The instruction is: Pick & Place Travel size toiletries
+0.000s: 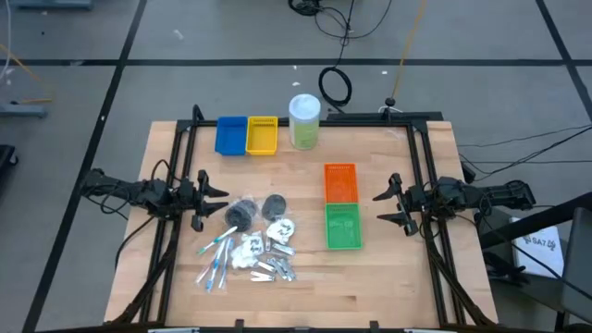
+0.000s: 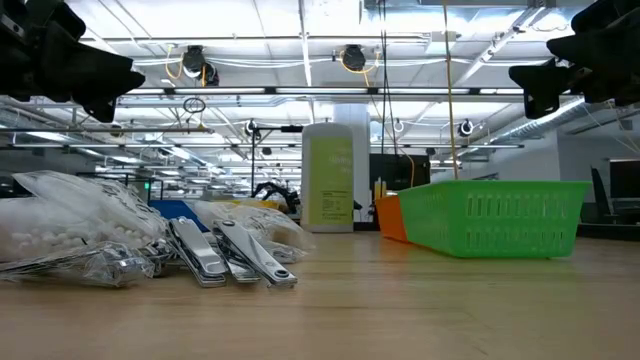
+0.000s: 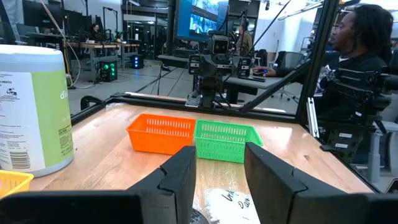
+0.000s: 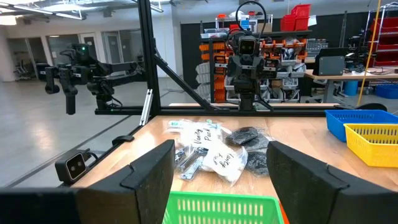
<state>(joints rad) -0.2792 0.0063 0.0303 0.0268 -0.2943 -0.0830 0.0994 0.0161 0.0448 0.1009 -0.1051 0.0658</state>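
Note:
The travel toiletries lie in a heap (image 1: 248,242) on the table's near left: two dark grey round pads (image 1: 240,215), white crinkly packets (image 4: 211,155), blue-green-white sticks in clear wrap (image 1: 215,259) and silvery pieces (image 2: 225,253). My left gripper (image 1: 215,199) hovers open above the table, just left of the heap. My right gripper (image 1: 387,205) hovers open to the right of the green tray (image 1: 342,226) and the orange tray (image 1: 340,181). Neither touches anything.
A blue tray (image 1: 230,135) and a yellow tray (image 1: 262,135) stand side by side near the far edge, with the tall white tub with a white lid (image 1: 304,120) to their right. A black frame (image 1: 305,118) rims the table. A person sits beyond the right side (image 3: 360,56).

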